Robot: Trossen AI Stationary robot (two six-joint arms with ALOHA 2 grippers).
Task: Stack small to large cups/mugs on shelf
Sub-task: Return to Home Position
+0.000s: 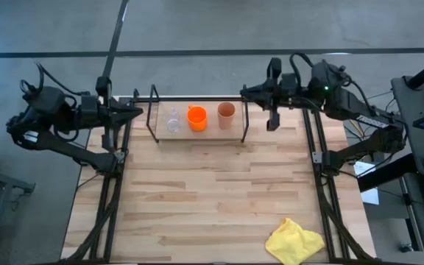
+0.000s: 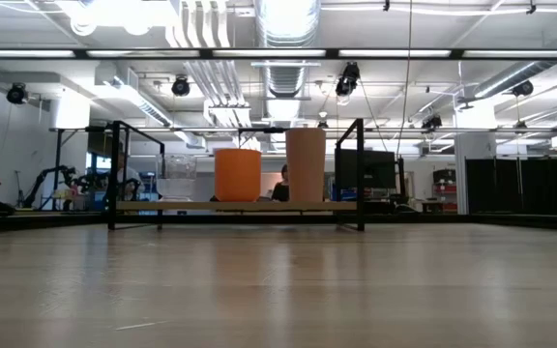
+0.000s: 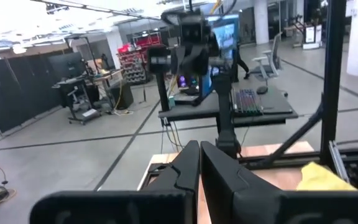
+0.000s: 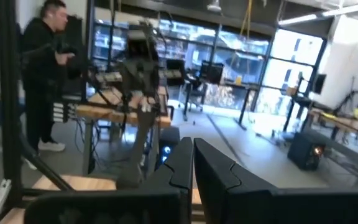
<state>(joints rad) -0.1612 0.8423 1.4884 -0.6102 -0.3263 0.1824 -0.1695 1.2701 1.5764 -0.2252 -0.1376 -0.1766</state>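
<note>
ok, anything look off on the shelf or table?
Nothing stands out. The clear glass, orange mug and tan tumbler stand upright on the shelf, smallest to tallest. The yellow cloth lies crumpled on the table, right side, far from the shelf. Left gripper and right gripper flank the shelf, fingers shut.

Black wire shelf (image 1: 197,99) is set at the table's far edge. Three cups are stood upright in a row on it, apart, left to right: clear glass (image 1: 173,121), orange mug (image 1: 196,118), taller tan tumbler (image 1: 226,115).
</note>
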